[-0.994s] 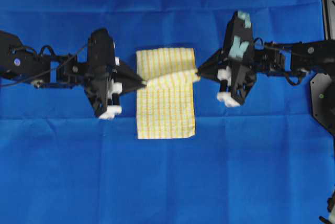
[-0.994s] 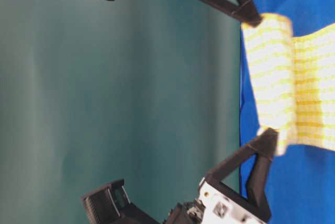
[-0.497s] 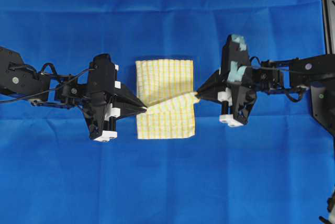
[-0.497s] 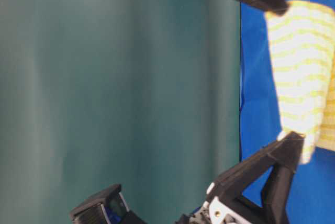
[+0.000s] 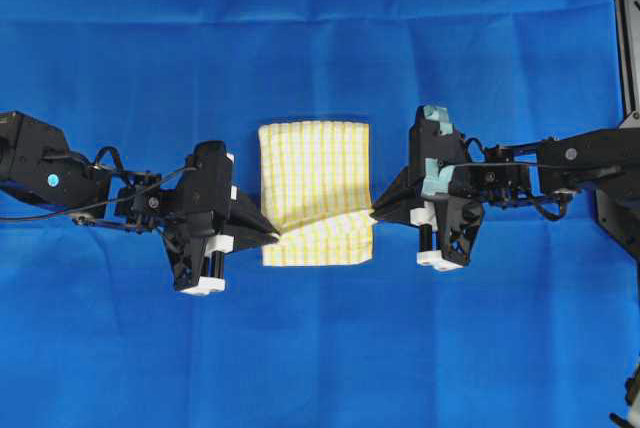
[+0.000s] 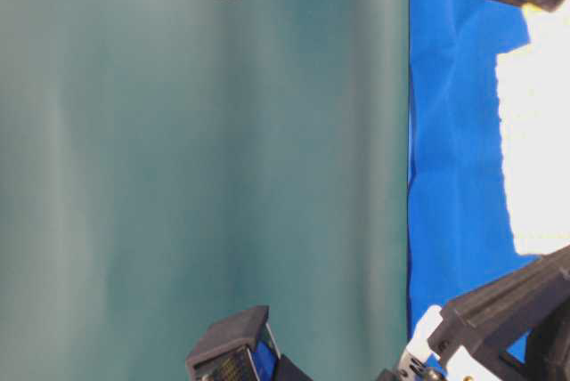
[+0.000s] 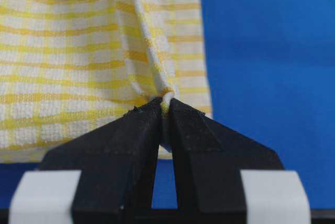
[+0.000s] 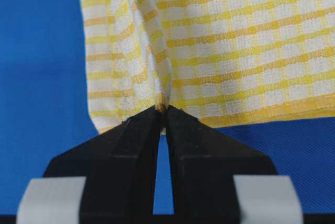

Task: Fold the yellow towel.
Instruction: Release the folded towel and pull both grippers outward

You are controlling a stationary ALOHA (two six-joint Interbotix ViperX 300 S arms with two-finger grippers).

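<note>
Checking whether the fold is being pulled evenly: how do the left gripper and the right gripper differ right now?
The left gripper pinches the yellow towel at its left edge, the right gripper at its right edge. In the overhead view, the left sits slightly nearer the towel's bottom edge than the right. Both are shut on cloth.

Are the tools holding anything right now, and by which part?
Yes: both hold the towel. The left tool and right tool each pinch a corner of its lifted edge.

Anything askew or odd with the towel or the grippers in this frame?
Nothing stands out. The left gripper and right gripper each pinch a side edge of the yellow towel, carrying a folded layer that sags slightly between them. The blue sheet shows only light creases.
</note>
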